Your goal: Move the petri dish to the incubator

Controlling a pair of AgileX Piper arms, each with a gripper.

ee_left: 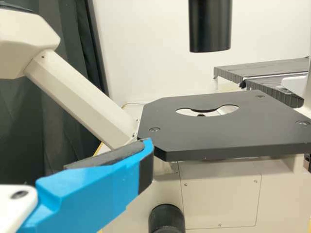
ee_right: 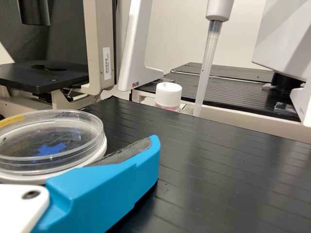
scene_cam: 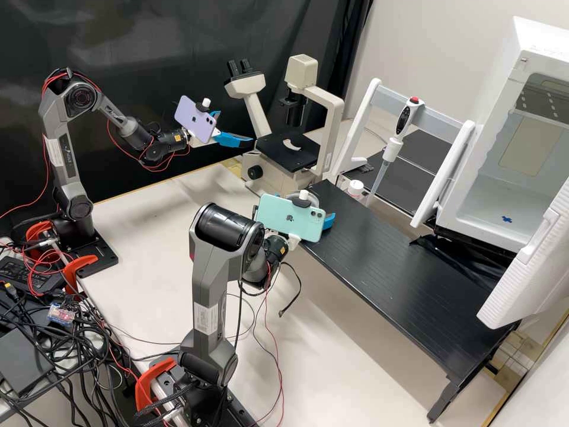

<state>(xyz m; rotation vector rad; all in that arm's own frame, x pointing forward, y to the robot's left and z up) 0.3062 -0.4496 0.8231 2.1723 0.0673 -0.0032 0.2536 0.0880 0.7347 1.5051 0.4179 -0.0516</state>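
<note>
The petri dish [ee_right: 53, 138] sits level at the microscope end of the black platform [scene_cam: 403, 267], against or just beside a pad of the right gripper [ee_right: 143, 160]. That gripper looks open; whether it touches the dish I cannot tell. In the high view the dish lies at about eleven o'clock from its visible blue finger, the incubator [scene_cam: 495, 112] near three o'clock from the dish. The left gripper [scene_cam: 236, 127], open, is farther, toward ten.

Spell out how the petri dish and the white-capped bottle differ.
The dish is wide and low, while the bottle is narrower. The dish has a clear top showing a blue patch; the bottle has an opaque white cap. The dish is next to a blue finger, the bottle beyond the black stand. Both have round tops.
</note>
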